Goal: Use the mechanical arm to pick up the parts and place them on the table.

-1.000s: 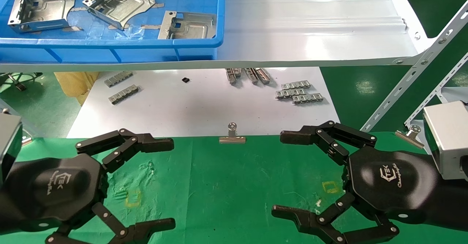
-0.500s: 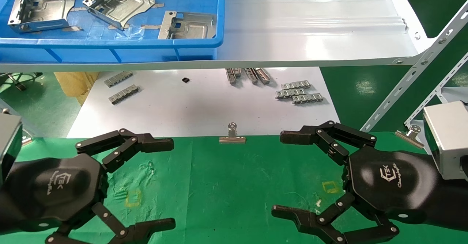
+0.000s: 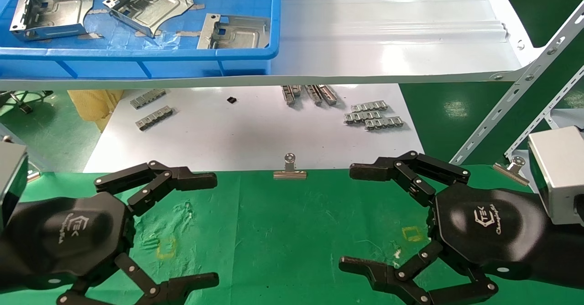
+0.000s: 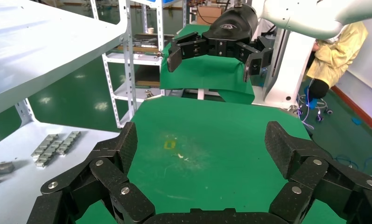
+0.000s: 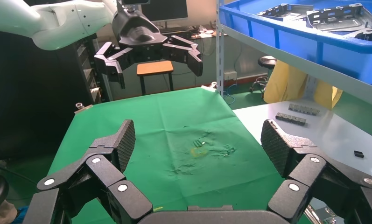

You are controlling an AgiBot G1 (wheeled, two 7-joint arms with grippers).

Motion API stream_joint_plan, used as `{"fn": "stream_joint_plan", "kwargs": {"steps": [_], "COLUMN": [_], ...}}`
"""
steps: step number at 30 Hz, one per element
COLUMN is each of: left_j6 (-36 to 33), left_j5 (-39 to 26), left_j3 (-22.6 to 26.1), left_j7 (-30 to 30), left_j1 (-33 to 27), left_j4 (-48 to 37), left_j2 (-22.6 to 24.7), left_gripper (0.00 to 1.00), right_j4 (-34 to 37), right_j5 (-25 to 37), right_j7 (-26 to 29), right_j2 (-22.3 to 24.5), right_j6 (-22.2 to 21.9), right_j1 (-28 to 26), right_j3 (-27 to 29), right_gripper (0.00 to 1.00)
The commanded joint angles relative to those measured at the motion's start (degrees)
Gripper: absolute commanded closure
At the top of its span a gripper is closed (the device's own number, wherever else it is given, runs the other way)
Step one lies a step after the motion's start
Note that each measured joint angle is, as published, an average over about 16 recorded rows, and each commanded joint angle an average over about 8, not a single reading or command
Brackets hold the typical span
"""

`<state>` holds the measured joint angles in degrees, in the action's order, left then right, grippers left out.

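Observation:
Three shiny silver brackets (image 3: 50, 13), (image 3: 148, 3), (image 3: 235, 32) lie in the blue bin (image 3: 137, 60) on the upper white shelf; they also show in the right wrist view (image 5: 333, 16). The green cloth table (image 3: 283, 232) lies in front of me with small yellow square outlines (image 3: 165, 247), (image 3: 413, 233). My left gripper (image 3: 207, 229) hovers open and empty over the table's left side. My right gripper (image 3: 351, 218) hovers open and empty over the right side. Each wrist view shows its own open fingers (image 4: 123, 149), (image 5: 123, 142) and the other gripper (image 4: 216, 53), (image 5: 149, 56) farther off.
A white sheet surface (image 3: 251, 131) below the shelf carries small grey toothed strips (image 3: 374, 115), (image 3: 153, 115). Silver binder clips (image 3: 289, 170), (image 3: 513, 167) sit at the cloth's far edge. A perforated metal shelf post (image 3: 515, 99) slants down at the right.

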<state>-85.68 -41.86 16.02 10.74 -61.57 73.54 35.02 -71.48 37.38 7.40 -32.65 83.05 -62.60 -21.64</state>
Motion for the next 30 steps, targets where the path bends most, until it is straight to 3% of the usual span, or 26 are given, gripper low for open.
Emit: {"fn": "stream_joint_plan", "kwargs": {"steps": [1,7,8,15,16,30], "left_j6": [0.0,0.0,0.0,0.0,0.0,0.0], "left_j5": [0.0,0.0,0.0,0.0,0.0,0.0], "left_j3": [0.0,0.0,0.0,0.0,0.0,0.0], "left_j7": [0.0,0.0,0.0,0.0,0.0,0.0], "left_j1": [0.0,0.0,0.0,0.0,0.0,0.0], "left_j4": [0.0,0.0,0.0,0.0,0.0,0.0], "left_j2": [0.0,0.0,0.0,0.0,0.0,0.0], "left_gripper": [0.0,0.0,0.0,0.0,0.0,0.0], "right_j4": [0.0,0.0,0.0,0.0,0.0,0.0], "right_j5": [0.0,0.0,0.0,0.0,0.0,0.0], "right_j7": [0.0,0.0,0.0,0.0,0.0,0.0], "right_j2": [0.0,0.0,0.0,0.0,0.0,0.0], "right_j6": [0.0,0.0,0.0,0.0,0.0,0.0], "right_j1": [0.0,0.0,0.0,0.0,0.0,0.0], "right_j3": [0.0,0.0,0.0,0.0,0.0,0.0], "right_gripper": [0.0,0.0,0.07,0.94,1.0,1.0]}}
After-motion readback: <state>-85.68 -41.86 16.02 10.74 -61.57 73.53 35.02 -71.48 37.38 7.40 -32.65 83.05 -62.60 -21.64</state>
